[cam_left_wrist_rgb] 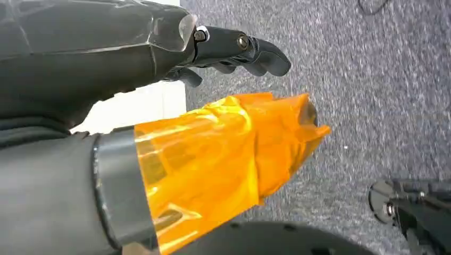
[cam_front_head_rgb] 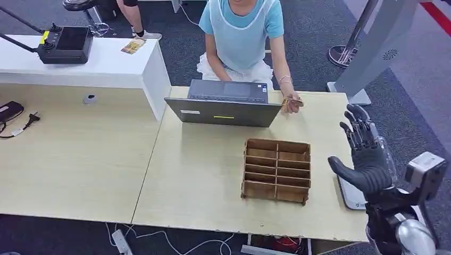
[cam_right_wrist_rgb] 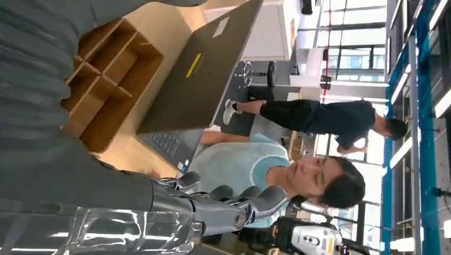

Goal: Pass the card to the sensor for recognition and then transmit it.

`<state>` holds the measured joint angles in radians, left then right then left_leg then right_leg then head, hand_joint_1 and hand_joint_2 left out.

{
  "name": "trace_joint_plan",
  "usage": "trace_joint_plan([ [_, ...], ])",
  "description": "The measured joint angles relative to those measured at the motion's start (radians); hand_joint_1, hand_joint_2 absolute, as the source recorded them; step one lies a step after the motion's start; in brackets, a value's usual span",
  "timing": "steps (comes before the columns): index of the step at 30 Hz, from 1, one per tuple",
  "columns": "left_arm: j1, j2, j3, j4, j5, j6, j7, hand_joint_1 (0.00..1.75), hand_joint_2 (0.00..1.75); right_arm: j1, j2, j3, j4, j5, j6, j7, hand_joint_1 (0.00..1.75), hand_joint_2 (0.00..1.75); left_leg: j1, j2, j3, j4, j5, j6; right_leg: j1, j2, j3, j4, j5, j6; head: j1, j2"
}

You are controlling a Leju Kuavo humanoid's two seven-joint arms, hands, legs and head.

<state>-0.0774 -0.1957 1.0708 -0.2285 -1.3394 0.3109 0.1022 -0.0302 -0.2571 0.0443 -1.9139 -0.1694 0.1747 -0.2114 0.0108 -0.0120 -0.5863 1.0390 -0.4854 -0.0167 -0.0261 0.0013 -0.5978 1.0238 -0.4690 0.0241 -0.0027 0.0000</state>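
The right hand (cam_front_head_rgb: 364,159) is raised over the right edge of the light wooden table (cam_front_head_rgb: 213,175), palm turned left, its dark fingers (cam_front_head_rgb: 357,127) spread upward and apart with nothing in them. Just below it, a white and grey sensor pad (cam_front_head_rgb: 351,195) lies flat at the table's right edge, partly hidden by the hand. The card (cam_front_head_rgb: 291,103) is far from the robot, held in the hand (cam_front_head_rgb: 291,101) of a person in a light blue top who sits behind an open grey laptop (cam_front_head_rgb: 226,103) at the far side of the table; the card sits just right of the laptop's lid. Between laptop and robot, a brown wooden organiser (cam_front_head_rgb: 276,170) with many compartments rests on the table, a little left of the right hand. The left hand (cam_left_wrist_rgb: 159,58) hangs over grey carpet (cam_left_wrist_rgb: 372,79), its dark fingers (cam_left_wrist_rgb: 250,50) loosely extended and holding nothing, its thumb wrapped in orange tape (cam_left_wrist_rgb: 223,159). A white desk (cam_front_head_rgb: 95,64) with a black controller (cam_front_head_rgb: 66,45) stands far left
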Motion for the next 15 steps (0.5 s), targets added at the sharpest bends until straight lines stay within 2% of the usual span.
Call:
trace_joint_plan([
  [6, 0.0, 0.015, 0.011, 0.0, 0.023, 0.016, -0.014, 0.0, 0.0, 0.0, 0.0, 0.052, 0.0, -0.006, -0.015, -0.012, 0.0, 1.75, 0.0, 0.0, 0.0, 0.0, 0.0, 0.0, 0.0, 0.0, 0.0, 0.0, 0.0, 0.0, 0.0, 0.0],
  [15, 0.0, 0.031, 0.025, 0.0, 0.027, 0.011, -0.02, 0.0, 0.0, -0.006, 0.0, 0.074, 0.011, -0.009, -0.016, -0.023, 0.0, 1.75, 0.0, 0.0, 0.0, 0.0, 0.0, 0.0, 0.0, 0.0, 0.0, 0.0, 0.0, 0.0, 0.0, 0.0],
])
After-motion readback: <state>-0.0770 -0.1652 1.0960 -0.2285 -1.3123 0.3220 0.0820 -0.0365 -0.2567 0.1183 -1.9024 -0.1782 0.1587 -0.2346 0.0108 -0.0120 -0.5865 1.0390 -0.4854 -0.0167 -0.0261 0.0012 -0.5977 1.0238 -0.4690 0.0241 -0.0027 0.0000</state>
